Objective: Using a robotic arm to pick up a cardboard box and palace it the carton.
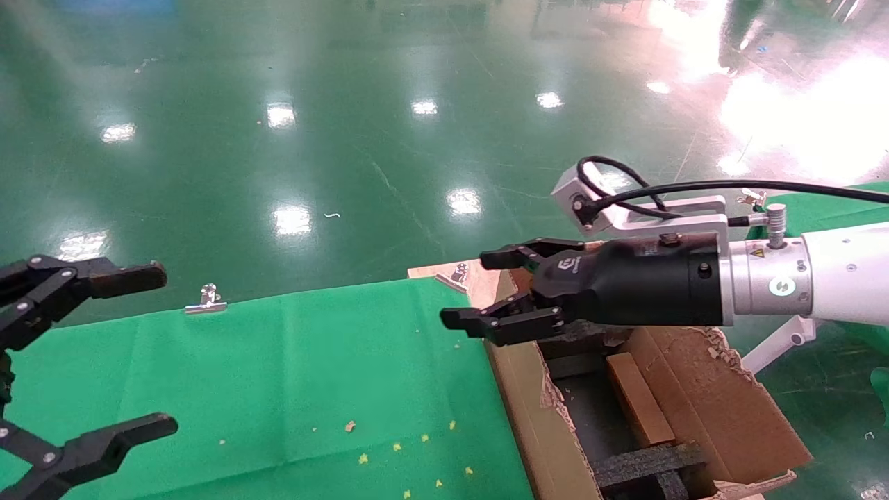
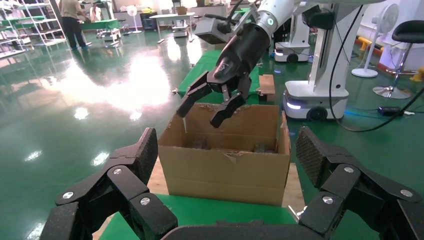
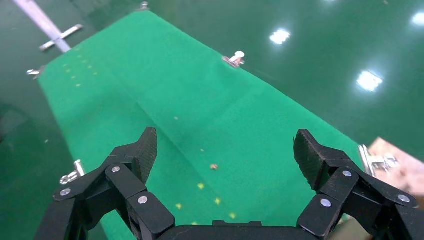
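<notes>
Brown cardboard box (image 1: 639, 399), small and flat, lies inside the carton (image 1: 722, 410) in the head view, resting between the black foam inserts (image 1: 649, 465). Its long axis runs from the carton's far end toward the near end. The right claw (image 1: 479, 288) of the robotic arm (image 1: 844, 274) hangs empty above the carton's far left corner, fingers apart, pointing left over the edge of the green-covered bench (image 1: 278, 389). The box therefore sits below and behind that claw, toward the robot's side. The left claw (image 1: 118, 354) is parked well apart at the bench's left end, jaws wide, nothing between them.

Left wrist view: the left claw's (image 2: 227, 190) pads frame the carton (image 2: 225, 167) from the bench side. The right claw (image 2: 207, 107) hovers above the carton's open top, spread and empty. The small box cannot be made out from here.

Right wrist view: the right claw (image 3: 225, 155) looks down on bare green cloth (image 3: 200, 110) with scattered crumbs, fingers parted, gripping nothing. No box is in sight.

Judgement: the right arm is by far the nearer; placement appears done
</notes>
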### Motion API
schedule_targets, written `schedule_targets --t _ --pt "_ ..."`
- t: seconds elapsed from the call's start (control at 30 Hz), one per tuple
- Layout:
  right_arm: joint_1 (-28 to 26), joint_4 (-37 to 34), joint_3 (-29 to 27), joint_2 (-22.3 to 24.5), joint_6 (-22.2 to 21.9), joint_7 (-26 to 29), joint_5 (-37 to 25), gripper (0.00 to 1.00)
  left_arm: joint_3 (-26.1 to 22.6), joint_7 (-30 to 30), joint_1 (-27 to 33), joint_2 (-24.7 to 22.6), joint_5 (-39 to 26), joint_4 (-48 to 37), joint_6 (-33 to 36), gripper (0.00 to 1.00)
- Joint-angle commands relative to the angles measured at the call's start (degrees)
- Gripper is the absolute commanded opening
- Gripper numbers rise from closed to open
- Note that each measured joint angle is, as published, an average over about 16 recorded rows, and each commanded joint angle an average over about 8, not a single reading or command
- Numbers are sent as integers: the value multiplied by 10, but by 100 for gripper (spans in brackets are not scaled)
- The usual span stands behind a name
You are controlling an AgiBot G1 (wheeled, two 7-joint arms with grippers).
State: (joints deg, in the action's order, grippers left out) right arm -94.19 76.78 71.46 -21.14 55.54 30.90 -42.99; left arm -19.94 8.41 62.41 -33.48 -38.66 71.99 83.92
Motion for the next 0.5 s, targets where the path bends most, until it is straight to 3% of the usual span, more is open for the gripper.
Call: schedule_targets --t 0.03,0.5 --pt "13 -1 -22 -6 12 -8 0 100 0 0 0 0 0 0 0 100" --pt "105 -10 -179 -45 97 -65 4 100 0 0 0 0 0 0 0 100"
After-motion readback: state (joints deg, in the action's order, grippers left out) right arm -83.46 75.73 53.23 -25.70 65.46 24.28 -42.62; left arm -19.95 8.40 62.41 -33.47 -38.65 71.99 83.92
